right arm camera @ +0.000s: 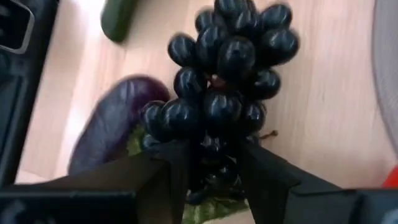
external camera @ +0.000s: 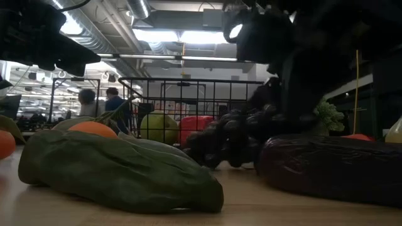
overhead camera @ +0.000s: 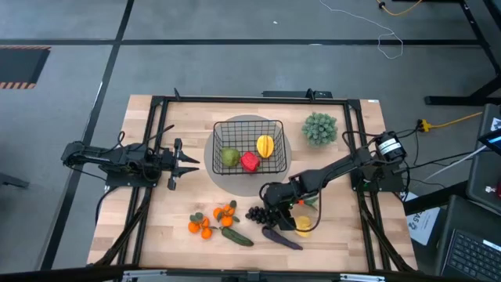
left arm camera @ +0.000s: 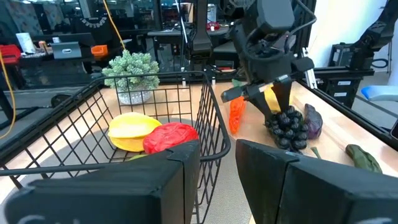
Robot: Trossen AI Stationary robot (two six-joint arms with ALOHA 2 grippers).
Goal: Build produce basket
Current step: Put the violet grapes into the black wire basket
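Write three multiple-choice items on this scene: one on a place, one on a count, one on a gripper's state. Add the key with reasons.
1. Where does the dark grape bunch sit?
A. in the black wire-grid basket
B. between the right gripper's fingers
C. beside the left gripper

2. How many pieces of produce lie in the basket?
A. one
B. three
C. six

3. How is the left gripper?
A. open and empty
B. shut on a lemon
C. shut on a carrot

Key: 1 B, the right wrist view shows the fingers on either side of the grapes. 2 B, the high view shows green apple, red pepper and yellow star fruit. 3 A, its fingers stand apart beside the basket.
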